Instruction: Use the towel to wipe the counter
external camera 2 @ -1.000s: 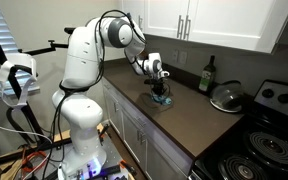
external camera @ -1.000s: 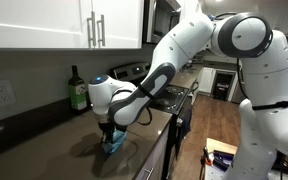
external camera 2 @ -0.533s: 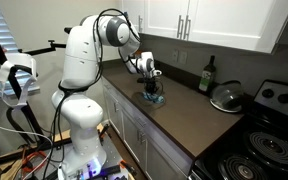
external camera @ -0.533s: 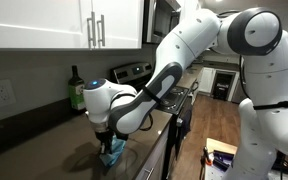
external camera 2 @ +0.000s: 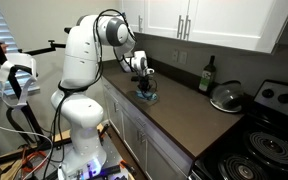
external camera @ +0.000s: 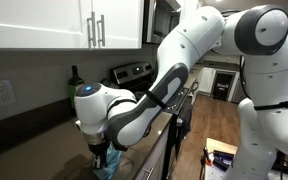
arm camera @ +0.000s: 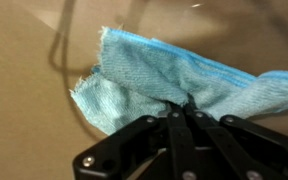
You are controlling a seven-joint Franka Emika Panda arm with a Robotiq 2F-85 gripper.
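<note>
A light blue towel lies bunched on the dark brown counter. My gripper is shut on the towel's near edge and presses it onto the counter. In both exterior views the towel shows as a small blue patch under the gripper. The arm hides most of the towel in an exterior view.
A green bottle stands at the back wall, partly hidden in an exterior view. A glass pot lid lies beside the stove. White cabinets hang above. The counter's front edge runs close to the towel.
My gripper has dragged the towel along the counter, away from the bottle and stove. It has stayed shut on the towel.
</note>
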